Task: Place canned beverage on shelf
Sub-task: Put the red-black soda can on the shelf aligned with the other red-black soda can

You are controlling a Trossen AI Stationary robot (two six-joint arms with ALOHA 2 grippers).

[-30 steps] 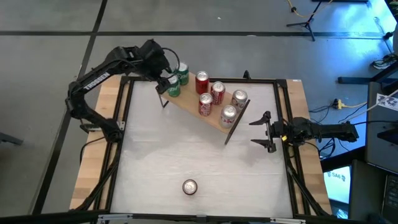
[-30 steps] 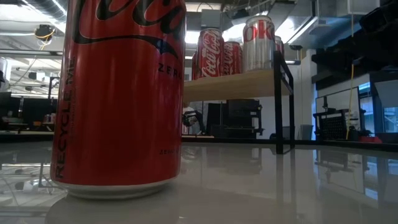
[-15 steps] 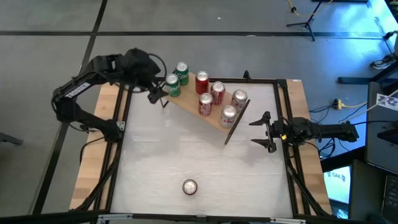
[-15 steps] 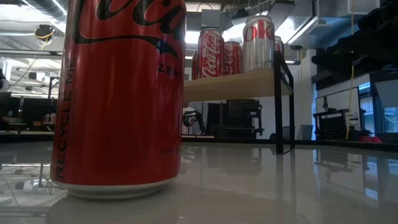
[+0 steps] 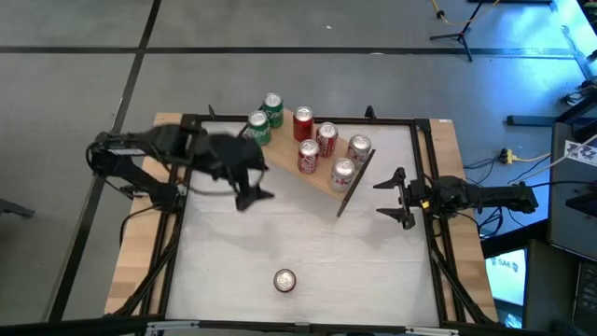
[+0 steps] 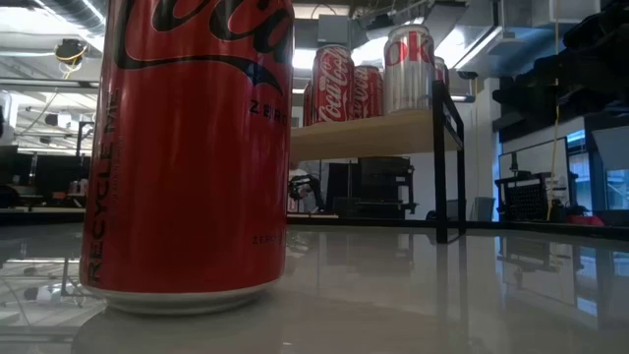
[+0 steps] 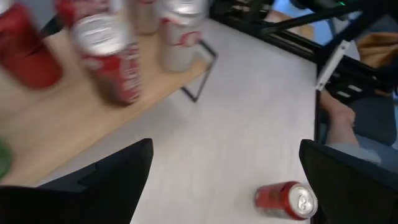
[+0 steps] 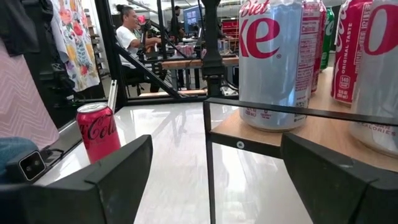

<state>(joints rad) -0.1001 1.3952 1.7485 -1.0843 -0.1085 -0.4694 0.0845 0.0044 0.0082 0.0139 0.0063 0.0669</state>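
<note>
Shelf (image 5: 322,173): light-wood board on thin black legs, set at a slant across the far half of the worktop (image 5: 308,243); unmoved since the earlier frames.
Cans on shelf: seven. Two green cans (image 5: 265,119) at the shelf's left end, three red cans (image 5: 311,137) mid-board, two silver cans (image 5: 351,159) at its right end; same places as before.
Change at green cans: a second ago the left pincer stood around them; now both stand free on the board.
Loose red can (image 5: 284,280): upright on the worktop, well apart from the shelf on the near side; not shifted. It fills the low view at close range.
Left pincer (image 5: 250,189): has drawn back from the shelf's left end and now hangs over the worktop just in front of that end, blurred in the high view; fingers spread wide, nothing between them.
Right pincer (image 5: 399,197): near the shelf's right end, pointed at it; same spot as a second ago; fingers parted, holding nothing.
Right wrist view: silver can and shelf leg close ahead, loose red can to the left of the shelf.
Room behind: a seated person (image 8: 132,38) past the worktop.
</note>
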